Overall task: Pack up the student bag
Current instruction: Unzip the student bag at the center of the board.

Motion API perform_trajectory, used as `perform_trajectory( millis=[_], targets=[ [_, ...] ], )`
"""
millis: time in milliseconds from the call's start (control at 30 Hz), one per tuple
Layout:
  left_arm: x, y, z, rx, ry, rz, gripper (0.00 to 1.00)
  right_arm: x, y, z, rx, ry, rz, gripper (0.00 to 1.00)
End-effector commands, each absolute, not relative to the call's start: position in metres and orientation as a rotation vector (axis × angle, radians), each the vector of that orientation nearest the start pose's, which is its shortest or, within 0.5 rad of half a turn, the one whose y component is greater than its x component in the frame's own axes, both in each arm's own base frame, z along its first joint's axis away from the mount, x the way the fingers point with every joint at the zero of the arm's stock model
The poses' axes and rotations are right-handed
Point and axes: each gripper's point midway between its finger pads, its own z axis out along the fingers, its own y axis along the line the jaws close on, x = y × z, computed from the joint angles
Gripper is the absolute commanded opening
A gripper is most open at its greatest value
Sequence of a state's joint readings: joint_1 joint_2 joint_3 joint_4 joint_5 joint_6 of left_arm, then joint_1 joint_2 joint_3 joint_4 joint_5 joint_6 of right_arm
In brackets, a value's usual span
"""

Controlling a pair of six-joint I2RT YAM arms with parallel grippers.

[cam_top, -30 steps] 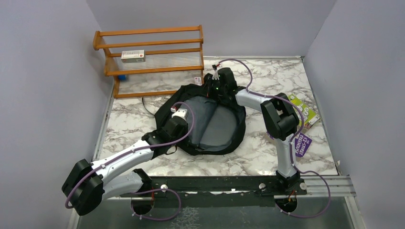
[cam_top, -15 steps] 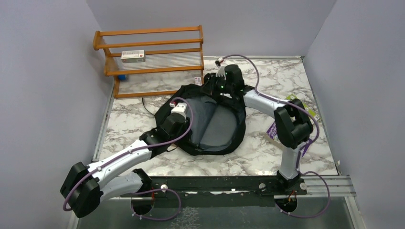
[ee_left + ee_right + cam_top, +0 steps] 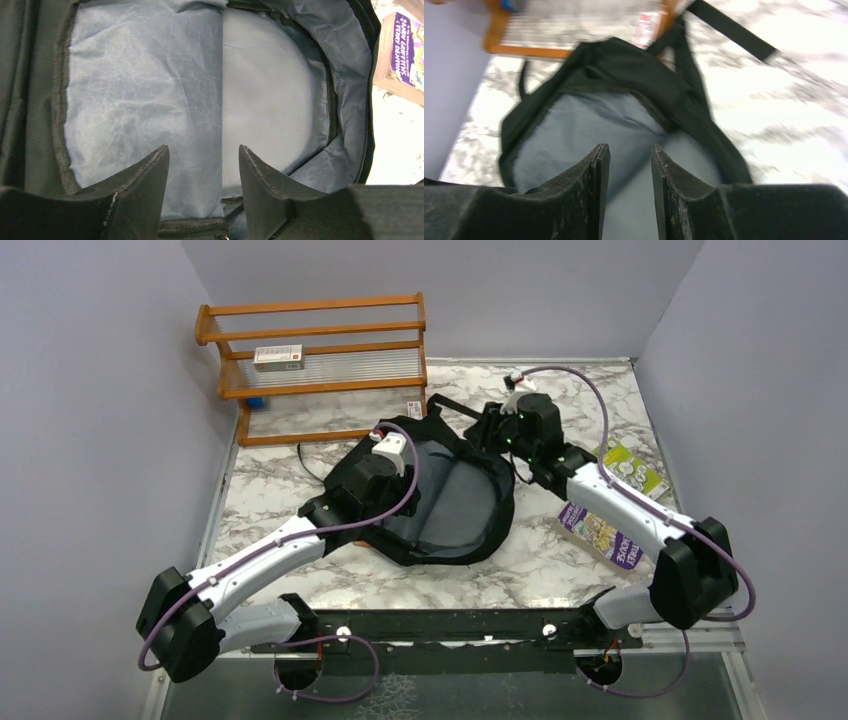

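- student bag is lying unzipped mid-table on the marble table, grey lining facing up, just near of the wooden rack.
- Top view is showing both arms reaching to it: left arm at its far-left rim, right arm at its far-right edge.
- Left wrist view is adding the left gripper: jaws standing partly apart, gripping nothing, hanging over bare lining.
- Right wrist view is blurring; the right gripper is showing a narrower gap, also empty. A black strap is trailing onto the marble.
- Only the top view is showing the small box on the rack.
- Count: one bag, one rack, one box, two printed items lying right of the bag: purple book near, green pack far.
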State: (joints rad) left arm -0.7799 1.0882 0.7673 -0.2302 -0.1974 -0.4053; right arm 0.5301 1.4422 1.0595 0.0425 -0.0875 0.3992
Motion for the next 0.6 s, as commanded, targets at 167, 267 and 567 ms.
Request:
perform_trajectory(
  millis=[167, 267, 567],
  targets=[
    [0.282, -0.279, 0.177, 0.447, 2.070, -0.618, 0.63, 0.358, 0.098, 0.185, 0.331, 2.094, 0.255, 0.45],
    [0.288, -0.293, 0.170, 0.517, 2.088, -0.652, 0.67, 0.349, 0.064, 0.169, 0.460, 2.132, 0.189, 0.49],
    [0.298, -0.308, 0.172, 0.560, 2.107, -0.821, 0.75, 0.308, -0.017, 0.126, 0.922, 2.174, -0.009, 0.66]
  ],
)
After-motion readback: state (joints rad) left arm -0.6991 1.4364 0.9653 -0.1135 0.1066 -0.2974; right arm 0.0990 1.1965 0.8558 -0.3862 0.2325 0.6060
